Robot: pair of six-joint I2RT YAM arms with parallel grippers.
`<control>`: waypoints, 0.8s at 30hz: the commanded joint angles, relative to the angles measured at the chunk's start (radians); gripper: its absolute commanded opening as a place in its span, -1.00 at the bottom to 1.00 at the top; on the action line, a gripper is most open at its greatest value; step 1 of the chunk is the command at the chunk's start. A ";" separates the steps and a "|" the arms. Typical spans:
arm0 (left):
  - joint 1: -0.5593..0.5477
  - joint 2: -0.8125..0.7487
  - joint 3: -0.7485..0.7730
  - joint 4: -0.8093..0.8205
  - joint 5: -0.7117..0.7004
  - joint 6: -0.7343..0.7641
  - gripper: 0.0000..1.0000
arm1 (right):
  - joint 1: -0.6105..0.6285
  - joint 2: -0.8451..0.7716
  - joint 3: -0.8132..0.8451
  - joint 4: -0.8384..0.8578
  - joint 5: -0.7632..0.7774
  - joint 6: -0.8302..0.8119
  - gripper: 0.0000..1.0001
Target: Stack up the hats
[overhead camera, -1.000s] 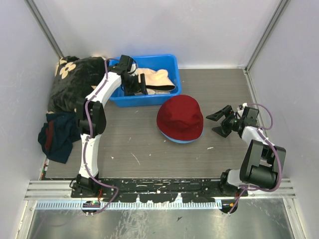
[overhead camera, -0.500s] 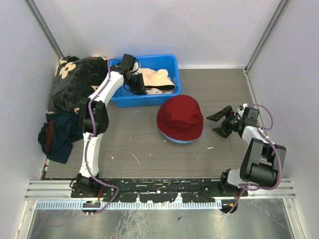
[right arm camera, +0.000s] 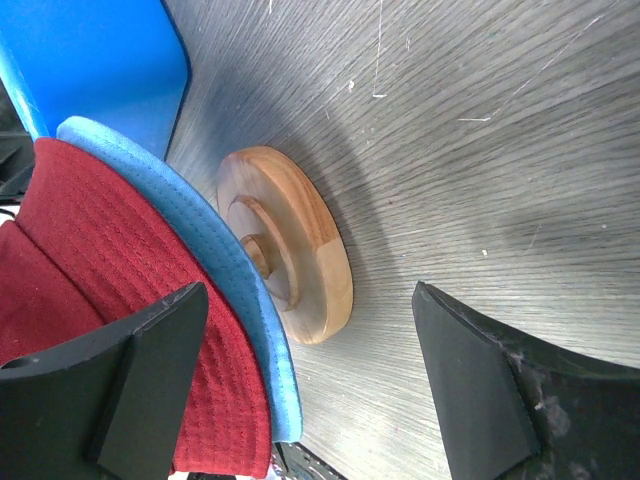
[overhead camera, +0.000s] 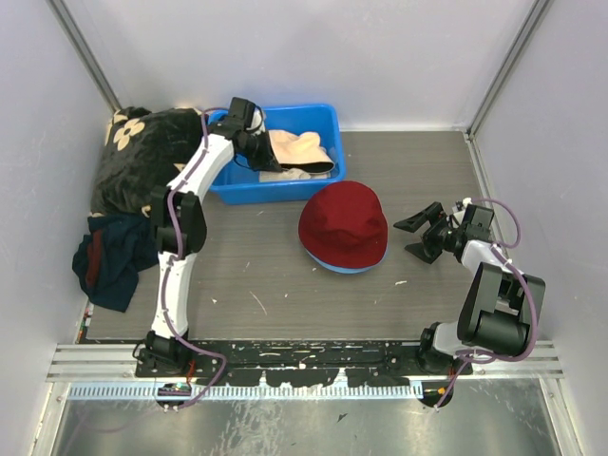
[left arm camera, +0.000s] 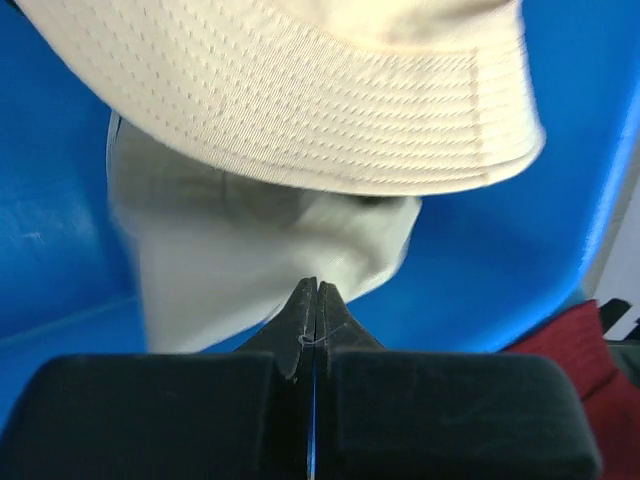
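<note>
A dark red hat sits on a light blue hat at mid table; only the blue brim shows. Both rest on a round wooden stand, next to the red hat and blue brim. Two cream hats lie in the blue bin. My left gripper is shut inside the bin; its tips meet at the edge of the paler lower hat, under the upper hat's brim, with no fabric showing between them. My right gripper stands open right of the stack.
A black blanket with cream flowers is heaped at the back left. A navy cloth with red trim lies in front of it. Grey walls close in the table on three sides.
My left gripper has gone from open to shut at the cream hats in the bin, shifting slightly toward the bin's back right. The right arm has not moved.
</note>
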 commanded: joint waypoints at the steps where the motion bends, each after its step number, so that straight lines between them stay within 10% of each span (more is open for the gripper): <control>1: 0.032 -0.121 0.085 0.076 0.017 -0.040 -1.00 | -0.005 -0.007 0.030 0.027 0.001 -0.012 0.78; 10: 0.055 -0.204 0.176 0.079 0.021 -0.077 -0.98 | -0.005 -0.010 0.034 0.029 -0.011 -0.003 0.78; 15: 0.047 -0.204 0.097 0.035 0.029 -0.039 0.14 | -0.005 -0.011 0.028 0.044 -0.022 0.005 0.78; 24: -0.053 -0.113 0.171 -0.086 -0.110 0.031 0.60 | -0.006 -0.014 0.027 0.048 -0.023 0.006 0.78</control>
